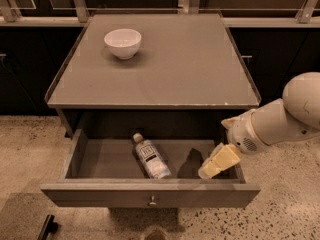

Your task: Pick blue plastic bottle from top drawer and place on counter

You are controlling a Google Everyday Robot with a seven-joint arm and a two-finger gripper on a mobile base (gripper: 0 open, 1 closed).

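Observation:
The top drawer (150,195) stands pulled open below the counter (160,69). The blue plastic bottle (151,156) lies flat on the drawer floor near the middle, white cap toward the back. My gripper (216,164) hangs over the right end of the drawer, to the right of the bottle and apart from it, with its shadow on the drawer floor between them. My white arm (280,119) reaches in from the right edge of the view.
A white bowl (123,42) stands on the counter at the back left. A metal railing (160,9) runs behind the counter. Speckled floor (30,154) surrounds the cabinet. A dark object (47,226) lies on the floor at the lower left.

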